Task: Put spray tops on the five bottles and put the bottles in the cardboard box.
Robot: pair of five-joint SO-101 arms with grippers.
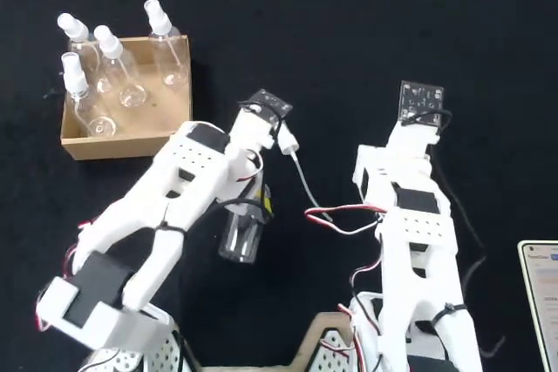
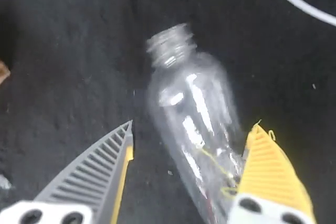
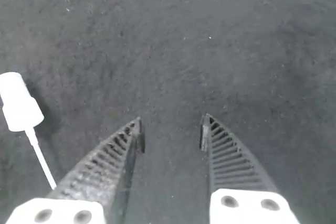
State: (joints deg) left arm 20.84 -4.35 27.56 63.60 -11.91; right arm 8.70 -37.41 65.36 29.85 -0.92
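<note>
A clear bottle (image 2: 194, 114) without a top lies on the black table, its threaded neck pointing away from my left gripper (image 2: 193, 126). That gripper is open and straddles the bottle; the yellow finger (image 2: 268, 166) touches its side, while the grey finger (image 2: 105, 166) stands apart from it. From above, the bottle (image 1: 241, 233) lies under the left arm. A loose white spray top (image 1: 288, 141) with its thin tube lies between the arms. My right gripper (image 3: 172, 121) is open over bare cloth, with the spray top (image 3: 18, 106) off to one side. The cardboard box (image 1: 122, 141) at the back left holds several capped bottles (image 1: 109, 76).
Red and white cables (image 1: 340, 215) hang between the two arms. A white device (image 1: 540, 294) lies at the table's right edge. A wooden mount (image 1: 314, 350) sits at the front edge between the arm bases.
</note>
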